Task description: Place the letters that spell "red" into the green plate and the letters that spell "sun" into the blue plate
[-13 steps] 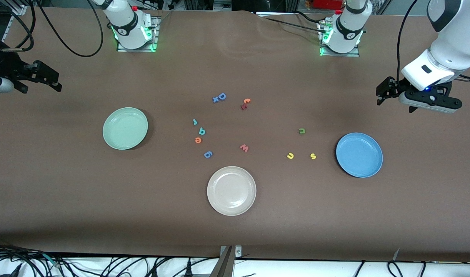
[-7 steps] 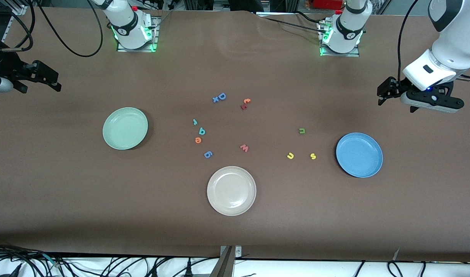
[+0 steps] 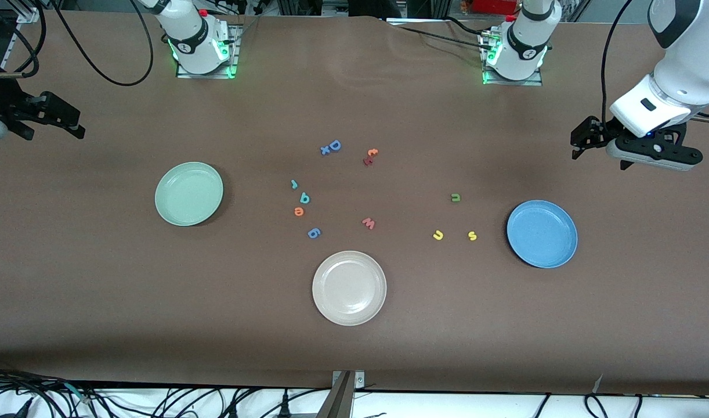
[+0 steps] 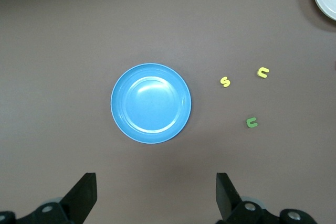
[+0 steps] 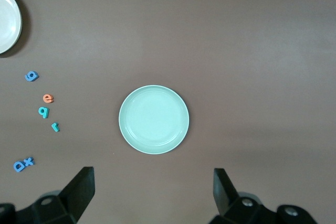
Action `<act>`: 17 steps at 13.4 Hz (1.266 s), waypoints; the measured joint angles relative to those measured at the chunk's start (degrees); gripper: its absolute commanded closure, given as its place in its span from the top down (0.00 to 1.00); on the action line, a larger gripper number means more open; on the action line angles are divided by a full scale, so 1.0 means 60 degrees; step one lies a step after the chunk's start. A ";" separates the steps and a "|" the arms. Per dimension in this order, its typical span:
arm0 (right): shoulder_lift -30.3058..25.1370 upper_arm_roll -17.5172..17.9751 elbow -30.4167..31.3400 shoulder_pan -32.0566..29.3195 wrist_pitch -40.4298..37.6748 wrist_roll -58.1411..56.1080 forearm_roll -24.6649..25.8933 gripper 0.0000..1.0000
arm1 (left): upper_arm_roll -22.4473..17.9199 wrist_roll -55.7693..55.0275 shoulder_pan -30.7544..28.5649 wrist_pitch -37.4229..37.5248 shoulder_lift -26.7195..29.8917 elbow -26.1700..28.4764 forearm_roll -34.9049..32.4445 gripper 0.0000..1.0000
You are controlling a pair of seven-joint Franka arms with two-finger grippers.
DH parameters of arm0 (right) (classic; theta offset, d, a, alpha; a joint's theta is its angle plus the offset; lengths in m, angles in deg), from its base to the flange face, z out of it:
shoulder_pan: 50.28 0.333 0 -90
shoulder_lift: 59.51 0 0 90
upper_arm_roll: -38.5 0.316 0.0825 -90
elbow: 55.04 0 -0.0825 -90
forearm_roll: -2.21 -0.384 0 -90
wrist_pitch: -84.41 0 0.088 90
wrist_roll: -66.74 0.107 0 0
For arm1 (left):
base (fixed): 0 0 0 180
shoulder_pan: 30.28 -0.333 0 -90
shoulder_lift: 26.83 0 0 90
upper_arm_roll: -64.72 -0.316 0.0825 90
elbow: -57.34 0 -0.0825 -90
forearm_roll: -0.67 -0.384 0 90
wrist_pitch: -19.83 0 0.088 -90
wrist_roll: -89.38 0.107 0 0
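Near the bench's two ends, we hold the left gripper [image 3: 586,141] and right gripper [image 3: 61,119] aloft, both wide open, empty. The green plate [image 3: 188,193] and blue plate [image 3: 542,233] hold nothing.

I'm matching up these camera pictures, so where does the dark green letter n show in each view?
Front view: the dark green n lies on the table, beside the blue plate, farther from the camera than the two yellow letters.
Left wrist view: the n lies beside the blue plate.
Right wrist view: not in it.
Shared landmark: the blue plate.
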 measured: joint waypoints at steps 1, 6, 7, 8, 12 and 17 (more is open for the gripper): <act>0.0002 0.0002 0.0000 0.0006 0.0000 0.0000 0.0000 1.00 | 0.0001 -0.0001 0.0001 0.0000 0.0000 -0.0017 0.0000 1.00; 0.0033 -0.0001 0.0000 0.0006 0.0000 0.0007 0.0000 1.00 | 0.0001 -0.0012 0.0000 0.0000 -0.0016 -0.0045 0.0000 1.00; 0.0033 0.0001 0.0000 0.0007 0.0000 0.0007 0.0000 1.00 | 0.0001 -0.0014 -0.0001 0.0005 -0.0015 -0.0077 0.0000 1.00; 0.0033 0.0005 0.0000 0.0008 0.0000 0.0007 -0.0001 1.00 | 0.0001 -0.0015 -0.0002 0.0035 -0.0016 -0.0109 0.0000 1.00; 0.0033 0.0031 0.0000 0.0017 0.0000 0.0007 -0.0001 1.00 | 0.0001 -0.0027 -0.0004 0.0142 -0.0016 -0.0154 0.0000 1.00; 0.0033 0.0037 0.0000 0.0023 0.0000 0.0007 -0.0002 1.00 | 0.0001 -0.0034 -0.0005 0.0162 -0.0016 -0.0156 0.0000 1.00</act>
